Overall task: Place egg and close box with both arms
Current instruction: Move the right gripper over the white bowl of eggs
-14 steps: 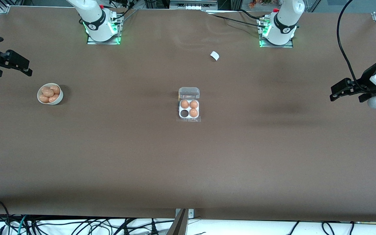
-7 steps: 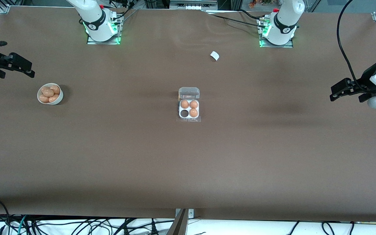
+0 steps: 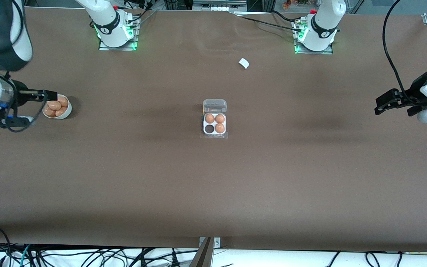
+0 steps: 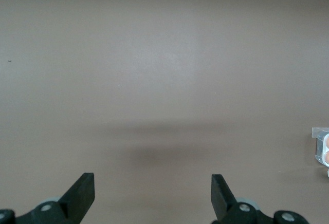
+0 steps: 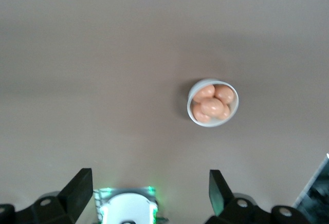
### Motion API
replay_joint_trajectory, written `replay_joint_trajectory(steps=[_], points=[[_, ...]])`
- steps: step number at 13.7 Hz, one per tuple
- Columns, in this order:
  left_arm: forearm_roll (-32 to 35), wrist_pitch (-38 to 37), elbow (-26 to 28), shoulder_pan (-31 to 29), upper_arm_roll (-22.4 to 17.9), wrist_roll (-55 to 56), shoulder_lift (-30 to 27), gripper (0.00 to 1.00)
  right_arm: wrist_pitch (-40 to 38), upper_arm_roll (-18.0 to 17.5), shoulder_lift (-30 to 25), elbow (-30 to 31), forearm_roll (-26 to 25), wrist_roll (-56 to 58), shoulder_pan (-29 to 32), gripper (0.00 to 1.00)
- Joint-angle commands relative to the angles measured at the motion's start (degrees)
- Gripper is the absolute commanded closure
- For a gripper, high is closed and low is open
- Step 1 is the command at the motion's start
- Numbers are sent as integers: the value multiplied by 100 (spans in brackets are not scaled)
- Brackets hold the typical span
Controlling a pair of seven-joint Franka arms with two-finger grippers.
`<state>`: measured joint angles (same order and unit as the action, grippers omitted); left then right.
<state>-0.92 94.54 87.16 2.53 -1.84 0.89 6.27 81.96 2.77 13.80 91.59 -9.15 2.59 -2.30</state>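
The box (image 3: 214,128) sits mid-table, its clear lid (image 3: 214,105) open. It holds three eggs (image 3: 219,118); one cell (image 3: 209,128) is empty. A white bowl (image 3: 66,111) of several eggs (image 3: 55,105) stands toward the right arm's end; it also shows in the right wrist view (image 5: 194,116). My right gripper (image 3: 39,107) is open and empty, high above the table; its own view (image 5: 149,190) shows the bowl ahead. My left gripper (image 3: 384,105) is open and empty, waiting over the left arm's end; its own view (image 4: 152,190) shows the box's edge (image 4: 323,147).
A small white scrap of paper (image 3: 243,63) lies near the left arm's base (image 3: 315,37). The right arm's base (image 3: 115,33) shows lit green, also in the right wrist view (image 5: 126,208). Cables hang along the table's front edge.
My right arm has swung in, and its gripper has come down, still high above the table. The left arm has not moved.
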Motion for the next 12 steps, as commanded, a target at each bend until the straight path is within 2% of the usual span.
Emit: replay_joint_trajectory(steps=[1,5,8,12], points=[[-22,-15,12,-7,8,-2,-30,0,-242,-84,604,-115,-612,84,20,0],[-22,-15,12,-7,-1,-10,-30,0,-348,-93,1343,-80,-1474,110,-182,0],[-22,-15,12,-7,-1,16,-30,0,-59,-93,1626,68,-1747,102,-191,0],[-22,-15,12,-7,-1,25,-30,0,1302,-84,1241,1402,-2204,-563,-191,0]])
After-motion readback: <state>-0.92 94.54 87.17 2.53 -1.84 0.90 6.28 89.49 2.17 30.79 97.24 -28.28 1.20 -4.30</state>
